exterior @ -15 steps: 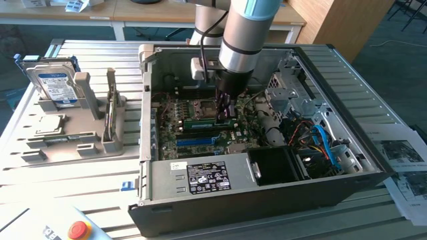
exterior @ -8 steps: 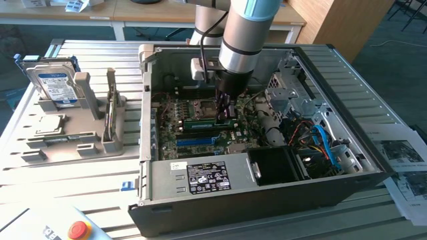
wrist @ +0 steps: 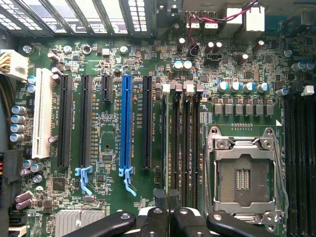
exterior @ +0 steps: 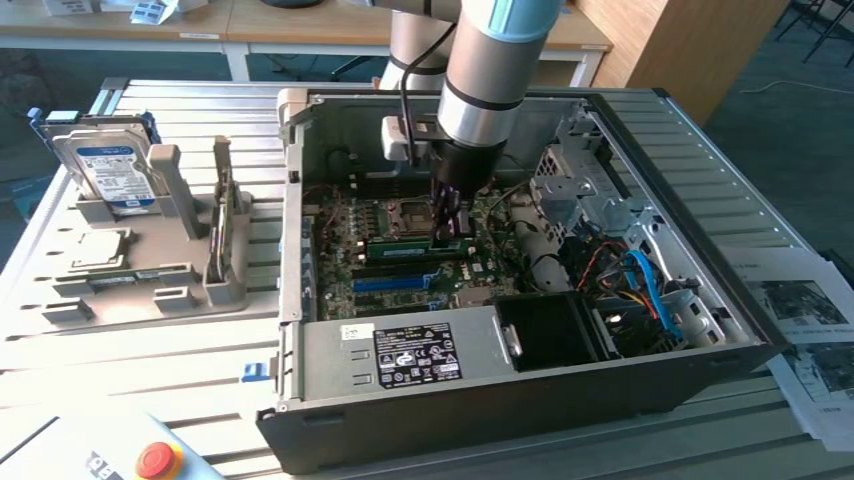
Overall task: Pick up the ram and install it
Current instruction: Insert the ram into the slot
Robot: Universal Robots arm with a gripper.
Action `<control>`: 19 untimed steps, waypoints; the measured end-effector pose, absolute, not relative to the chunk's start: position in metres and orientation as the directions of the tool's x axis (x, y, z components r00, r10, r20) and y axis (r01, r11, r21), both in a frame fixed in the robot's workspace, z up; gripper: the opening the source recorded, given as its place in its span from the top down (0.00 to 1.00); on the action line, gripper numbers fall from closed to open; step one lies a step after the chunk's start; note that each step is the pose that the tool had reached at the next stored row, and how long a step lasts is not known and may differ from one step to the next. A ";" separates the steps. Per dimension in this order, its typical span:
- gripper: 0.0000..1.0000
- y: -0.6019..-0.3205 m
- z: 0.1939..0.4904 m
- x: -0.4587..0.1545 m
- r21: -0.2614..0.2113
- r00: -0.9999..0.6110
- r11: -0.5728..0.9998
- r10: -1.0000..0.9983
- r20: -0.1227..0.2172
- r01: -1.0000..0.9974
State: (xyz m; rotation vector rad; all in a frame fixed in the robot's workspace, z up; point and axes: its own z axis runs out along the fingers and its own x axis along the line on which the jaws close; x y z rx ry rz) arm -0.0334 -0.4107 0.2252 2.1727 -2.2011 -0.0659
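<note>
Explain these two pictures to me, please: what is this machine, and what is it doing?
The grey tube is a robot arm reaching down into an open computer case. One picture comes from a camera off the arm. The other comes from a camera on the arm's wrist, looking down at the green motherboard. The claw at the arm's tip is closed on the ram, a thin green memory stick, right at the memory slots. Beside the case, a grey holder carries a hard drive.

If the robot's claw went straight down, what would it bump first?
Probably the dark memory slots on the motherboard; the gripper seems to hold the ram just above them, though depth is hard to judge.
</note>
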 end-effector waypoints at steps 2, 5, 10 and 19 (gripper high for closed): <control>0.87 -0.411 0.225 -0.033 0.064 -0.013 0.013 -1.000 0.004 -0.998; 0.75 -0.411 0.225 -0.033 0.064 -0.013 0.013 -1.000 0.004 -0.998; 0.75 -0.411 0.225 -0.033 0.064 -0.013 0.013 -1.000 0.004 -0.998; 0.75 -0.411 0.228 -0.033 0.064 -0.013 0.013 -1.000 0.004 -0.998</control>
